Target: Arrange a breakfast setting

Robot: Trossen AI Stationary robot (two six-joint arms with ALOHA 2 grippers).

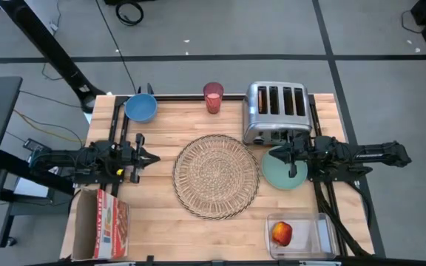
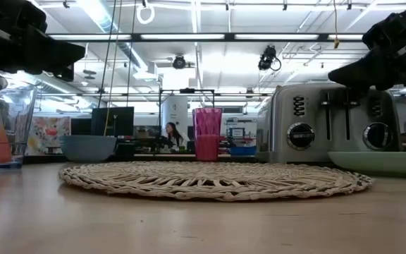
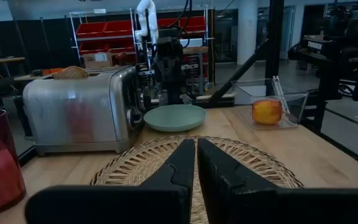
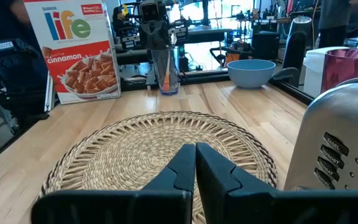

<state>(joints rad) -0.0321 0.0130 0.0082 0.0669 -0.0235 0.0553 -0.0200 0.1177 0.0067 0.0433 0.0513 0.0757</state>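
Note:
The round wicker placemat [image 1: 215,176] lies at the table's middle. The teal plate [image 1: 285,174] rests flat just right of it. My right gripper [image 1: 274,154] hovers shut above the plate's left rim, pointing left. My left gripper [image 1: 154,157] hovers shut left of the placemat, pointing right. The blue bowl [image 1: 140,108] and pink cup [image 1: 213,97] stand at the far edge. A toast slice [image 3: 71,72] sticks up from a toaster slot. The red apple [image 1: 282,233] lies in a clear tub. The orange-handled spoon [image 4: 166,79] stands in a clear glass.
The silver toaster [image 1: 274,111] stands at the far right, close behind the plate. A cereal box [image 1: 109,222] stands at the near left. The clear tub [image 1: 313,235] sits at the near right corner. The glass with the spoon [image 2: 2,123] stands on the left side.

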